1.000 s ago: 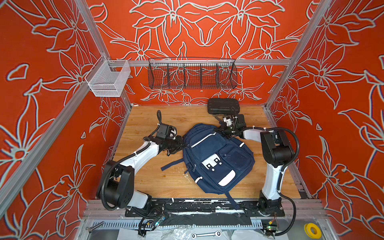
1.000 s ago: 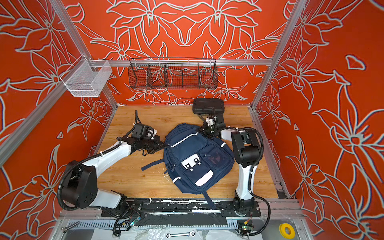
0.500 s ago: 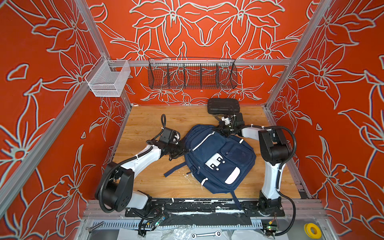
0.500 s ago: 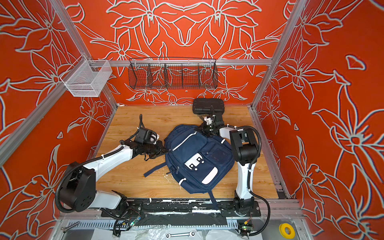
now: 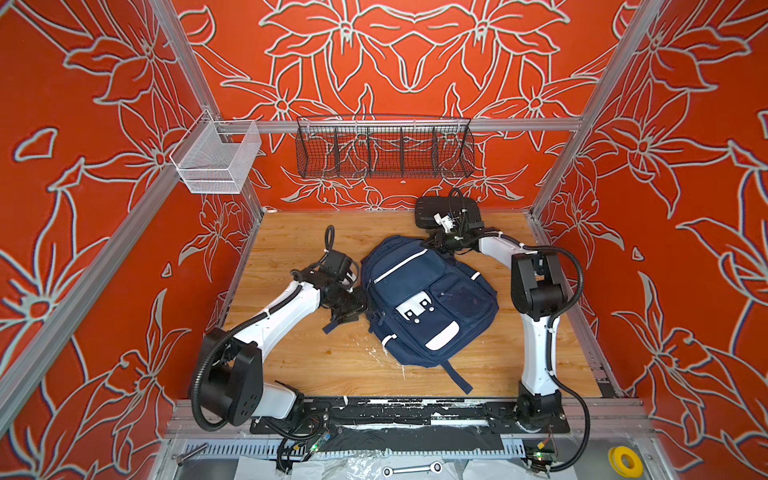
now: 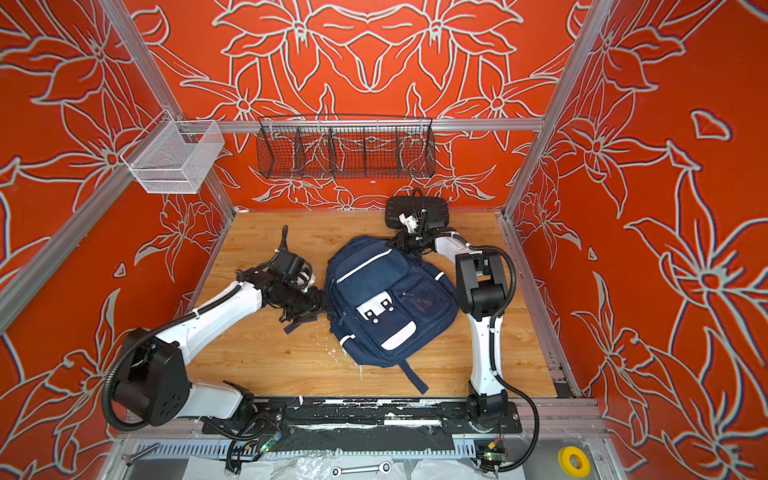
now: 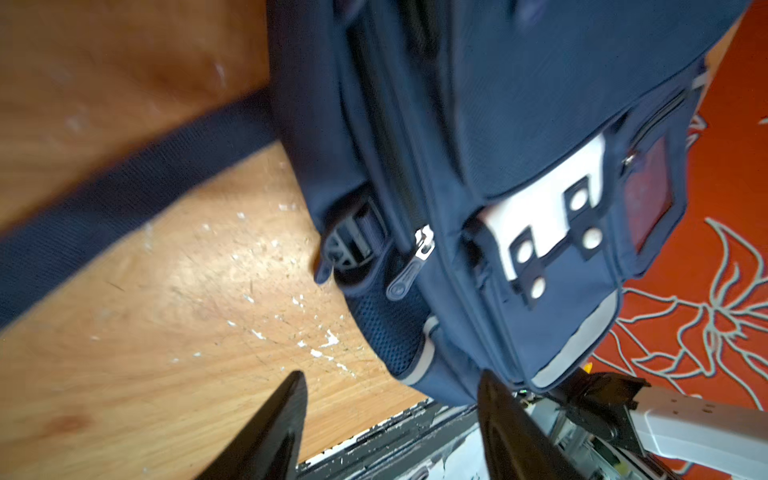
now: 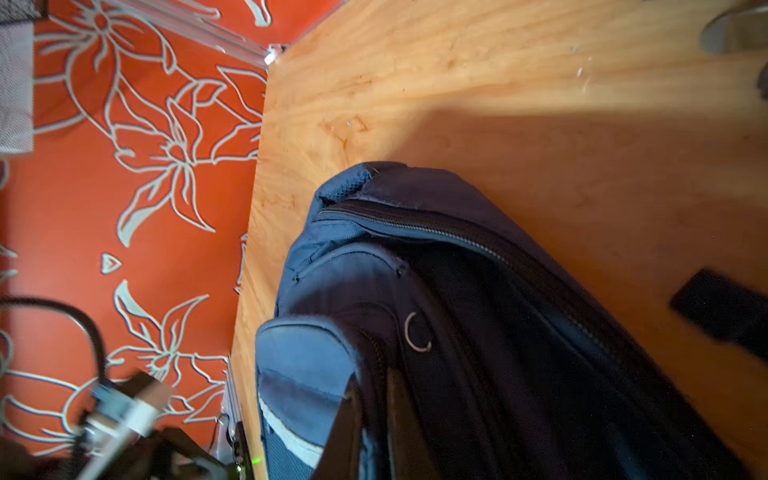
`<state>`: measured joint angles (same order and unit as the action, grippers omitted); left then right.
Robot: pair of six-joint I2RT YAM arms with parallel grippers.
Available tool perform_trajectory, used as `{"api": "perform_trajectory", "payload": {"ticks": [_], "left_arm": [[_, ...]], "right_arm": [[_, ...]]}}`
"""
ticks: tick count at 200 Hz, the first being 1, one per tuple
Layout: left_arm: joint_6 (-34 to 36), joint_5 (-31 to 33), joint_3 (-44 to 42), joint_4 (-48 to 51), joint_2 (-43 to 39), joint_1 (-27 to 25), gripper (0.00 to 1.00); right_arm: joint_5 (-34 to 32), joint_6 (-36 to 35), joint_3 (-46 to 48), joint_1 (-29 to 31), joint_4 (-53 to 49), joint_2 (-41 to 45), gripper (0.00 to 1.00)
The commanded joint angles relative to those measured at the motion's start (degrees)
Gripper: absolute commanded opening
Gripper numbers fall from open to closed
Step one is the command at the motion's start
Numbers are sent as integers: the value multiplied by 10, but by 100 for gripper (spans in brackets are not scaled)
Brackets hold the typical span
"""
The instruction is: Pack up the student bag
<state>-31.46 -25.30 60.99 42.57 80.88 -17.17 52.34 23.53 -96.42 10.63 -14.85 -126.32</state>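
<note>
- The navy student bag lies flat, apparently zipped, mid-frame in both top views on the wooden table.
- The left claw, at the bag's left edge, is spread and empty, near a zipper pull.
- The right claw, pressed together, sits at the bag's upper edge; any grip on fabric is unclear.
- Probably the opening step: next, pinch that pull squarely.

The student bag lies on the table, near its centre. Seen from the bag, the case sits at one o'clock by the back wall, with the right gripper between them at the bag's edge. The left gripper is just beside the bag at nine o'clock, and a strap trails toward five o'clock.
</note>
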Motion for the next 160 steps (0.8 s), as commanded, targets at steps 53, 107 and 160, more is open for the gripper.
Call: {"api": "perform_trajectory", "payload": {"ticks": [53, 107, 160], "left_arm": [[283, 43, 317, 109, 284, 66, 88], [312, 13, 382, 103, 381, 115, 89], [305, -74, 287, 57, 369, 147, 87]], "right_arm": [[42, -183, -126, 41, -201, -53, 15], [73, -277, -231, 84, -323, -106, 14], [108, -291, -260, 96, -328, -127, 12]]}}
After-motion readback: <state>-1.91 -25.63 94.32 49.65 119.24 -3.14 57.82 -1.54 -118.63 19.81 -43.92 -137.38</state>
